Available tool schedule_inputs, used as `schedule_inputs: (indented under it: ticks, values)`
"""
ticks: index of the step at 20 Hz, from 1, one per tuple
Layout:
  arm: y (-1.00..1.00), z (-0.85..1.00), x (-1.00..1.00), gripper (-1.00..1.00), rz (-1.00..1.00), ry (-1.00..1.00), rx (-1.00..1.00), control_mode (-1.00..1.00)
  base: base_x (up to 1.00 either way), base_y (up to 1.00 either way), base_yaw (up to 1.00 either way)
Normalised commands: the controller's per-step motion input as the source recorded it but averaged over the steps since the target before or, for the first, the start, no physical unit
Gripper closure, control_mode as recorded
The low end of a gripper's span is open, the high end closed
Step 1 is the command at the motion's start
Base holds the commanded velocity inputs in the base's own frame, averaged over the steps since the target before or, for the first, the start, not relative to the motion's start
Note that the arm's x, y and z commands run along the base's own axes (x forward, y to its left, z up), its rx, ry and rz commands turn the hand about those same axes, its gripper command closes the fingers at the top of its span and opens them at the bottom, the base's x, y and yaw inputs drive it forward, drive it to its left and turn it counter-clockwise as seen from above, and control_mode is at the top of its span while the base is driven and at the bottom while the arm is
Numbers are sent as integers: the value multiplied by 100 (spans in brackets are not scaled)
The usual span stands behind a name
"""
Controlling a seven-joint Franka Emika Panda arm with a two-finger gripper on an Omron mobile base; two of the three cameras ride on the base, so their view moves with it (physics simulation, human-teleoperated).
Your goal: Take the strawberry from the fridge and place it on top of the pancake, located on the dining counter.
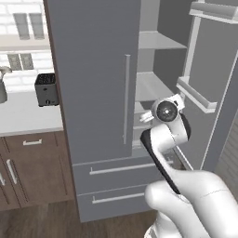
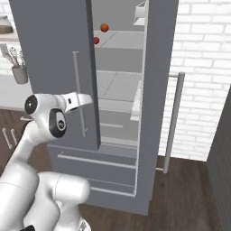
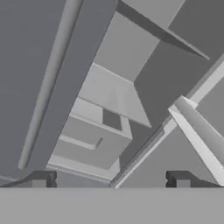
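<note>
The grey fridge (image 1: 93, 83) stands with its left door shut and its right door (image 2: 155, 113) swung wide. On an upper shelf the tiny red strawberry (image 2: 96, 40) peeks out past the edge of the shut door. A rounder orange-red ball (image 2: 104, 27) sits just above and behind it. My gripper (image 2: 89, 99) hovers in front of the fridge's middle shelves, well below the berry and level with the left door's handle. In the hand view the gripper (image 3: 110, 180) is open with nothing between its fingertips (image 3: 41, 179), looking up into the pale shelves. The pancake and the dining counter are out of view.
The open door's bins (image 1: 200, 95) jut out on the right, close to my wrist (image 1: 167, 111). To the left is a wall counter (image 1: 23, 116) with a dark toaster (image 1: 46, 89) and a utensil holder (image 2: 20, 72). A white brick wall (image 2: 203, 67) closes the right side.
</note>
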Motion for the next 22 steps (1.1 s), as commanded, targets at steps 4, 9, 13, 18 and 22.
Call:
schedule_inputs:
  ticks: [4,9,13,18,22]
  values:
    - [49,0,45,-100,6,3,30,-100,0,0,0]
    - [42,0,45,-100,0,6,34,-100,0,0,0]
    - [2,11,42,-100,-6,1,17,-100,0,0,0]
    - [1,23,59,-100,-14,0,3,-100,0,0,0]
    - [22,32,46,-100,-7,4,6,-100,0,0,0]
